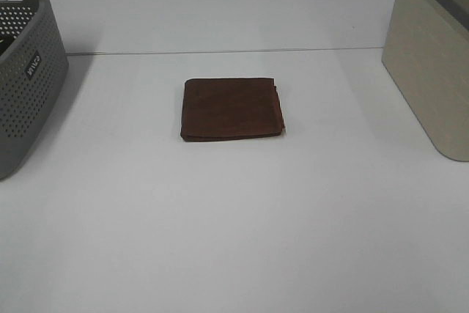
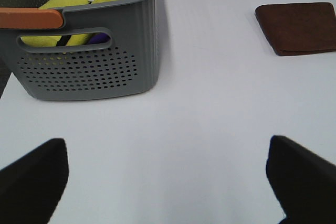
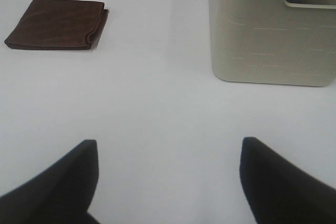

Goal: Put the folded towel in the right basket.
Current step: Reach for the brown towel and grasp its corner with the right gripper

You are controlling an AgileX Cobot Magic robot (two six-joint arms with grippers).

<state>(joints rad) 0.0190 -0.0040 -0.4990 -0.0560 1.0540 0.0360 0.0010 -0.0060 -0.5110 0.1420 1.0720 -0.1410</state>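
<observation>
A brown folded towel (image 1: 232, 109) lies flat in the middle of the white table. It also shows in the left wrist view (image 2: 297, 27) and in the right wrist view (image 3: 58, 23). The beige right basket (image 1: 432, 60) stands at the right edge; the right wrist view shows its wall and handle slot (image 3: 270, 35). Neither arm shows in the high view. My left gripper (image 2: 168, 182) is open and empty, well short of the towel. My right gripper (image 3: 168, 182) is open and empty, in front of the towel and the beige basket.
A grey perforated basket (image 1: 26, 71) stands at the left edge; the left wrist view shows it (image 2: 89, 61) holding yellow and blue cloth. The white table (image 1: 234, 240) spreads bare around the towel.
</observation>
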